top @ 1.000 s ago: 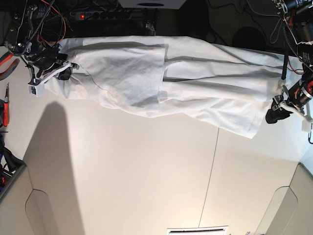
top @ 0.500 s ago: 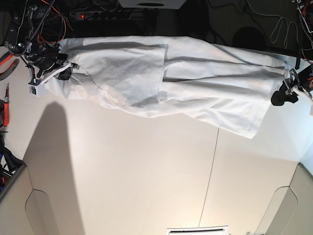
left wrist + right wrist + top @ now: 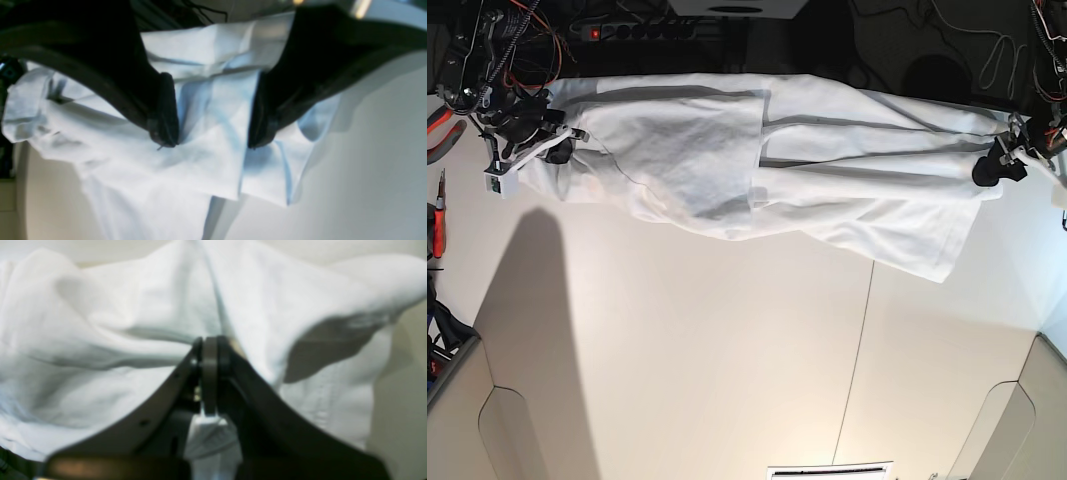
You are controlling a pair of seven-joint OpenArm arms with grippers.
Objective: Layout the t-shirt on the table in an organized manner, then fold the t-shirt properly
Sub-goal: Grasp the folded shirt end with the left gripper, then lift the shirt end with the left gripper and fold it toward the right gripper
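A white t-shirt (image 3: pixel 757 170) lies stretched along the table's (image 3: pixel 727 360) 12 o'clock edge. At 9 o'clock the right gripper (image 3: pixel 555 148) pinches one end, likely anchoring it for straightening. At 3 o'clock the left gripper (image 3: pixel 999 165) stands wide, empty, beside the other end. Cables (image 3: pixel 517 40) and a power strip (image 3: pixel 637 30) crowd behind.

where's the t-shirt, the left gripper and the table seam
t-shirt (image 3: pixel 687 150), base view, broad flat panel of cloth
left gripper (image 3: pixel 211 140), left wrist view, gap between open fingertips
table seam (image 3: pixel 859 350), base view, thin dark line on tabletop
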